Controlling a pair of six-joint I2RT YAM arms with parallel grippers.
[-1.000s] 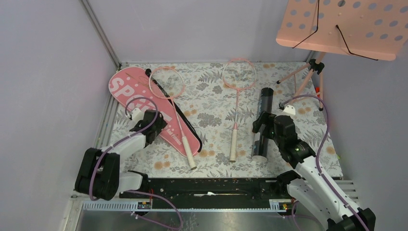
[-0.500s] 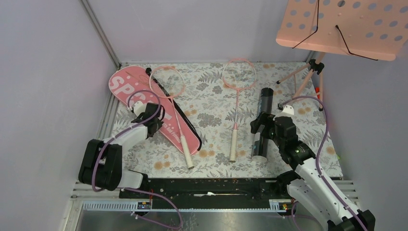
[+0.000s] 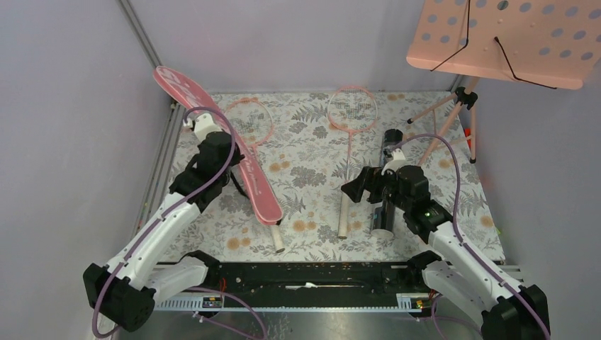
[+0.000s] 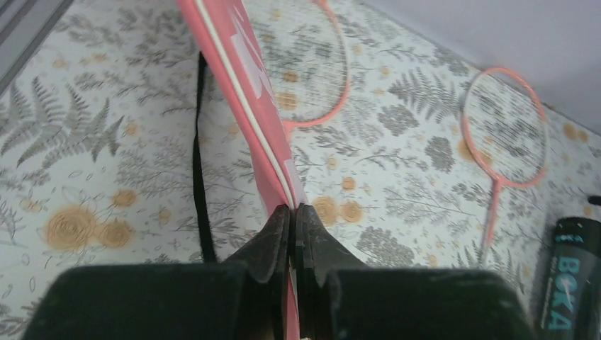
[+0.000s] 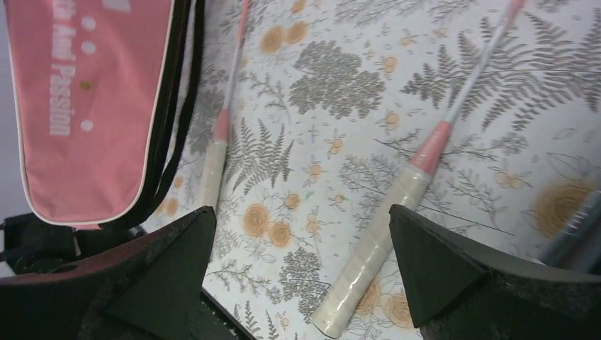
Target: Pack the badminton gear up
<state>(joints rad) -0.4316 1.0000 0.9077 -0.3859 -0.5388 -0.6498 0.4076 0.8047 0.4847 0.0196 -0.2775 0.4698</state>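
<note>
While no item is seen stowed, the packing is judged to be at an early stage. The pink cover (image 3: 256,190) is gripped along one edge by the left end effector (image 4: 292,212), whose jaws are pressed flat together on the fabric. The cover is held tilted on edge above the worktop (image 3: 312,166), with its black strap (image 4: 198,156) hanging beneath. No opening can be made out in the cover, so it cannot be told whether it is unzipped.

One racket (image 3: 277,239) lies just beside the cover, its white handle showing past the cover's narrow end. The second racket (image 3: 343,219) lies well apart from the cover, and the black tube (image 3: 383,216) lies beyond that, farthest from the cover. No shuttlecocks are seen in any view.

The right end effector (image 5: 301,212) is spread to its full width and holds nothing. It is poised over the handle of the second racket, without contact, on the side of the worktop away from the cover.

Both rackets are judged to remain to be placed in the cover, and the tube to be dealt with.
</note>
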